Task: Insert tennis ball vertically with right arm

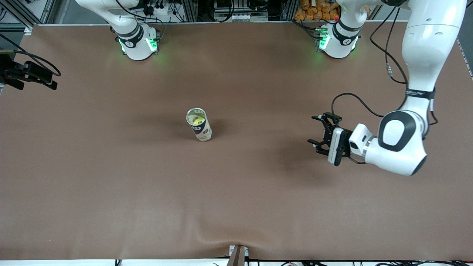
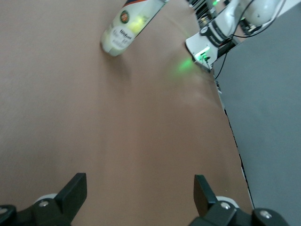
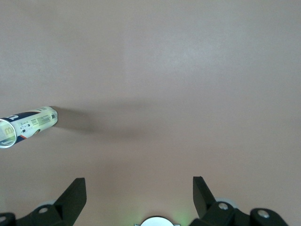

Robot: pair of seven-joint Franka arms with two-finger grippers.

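Observation:
A tennis ball can [image 1: 199,127] stands upright and open-topped near the middle of the brown table. A yellow tennis ball [image 1: 196,120] sits inside it. The can also shows in the left wrist view [image 2: 124,30] and the right wrist view [image 3: 30,123]. My right gripper [image 3: 139,181] is open and empty, high over the table near its own base [image 1: 136,40], partly out of the front view. My left gripper [image 1: 312,129] [image 2: 139,178] is open and empty, well above the table toward the left arm's end, pointing at the can from well away.
My right gripper, black with cables [image 1: 29,74], hangs over the table at the right arm's end. The left arm's base [image 1: 338,40] stands at the table's edge farthest from the front camera. A small bracket [image 1: 238,255] sits at the nearest edge.

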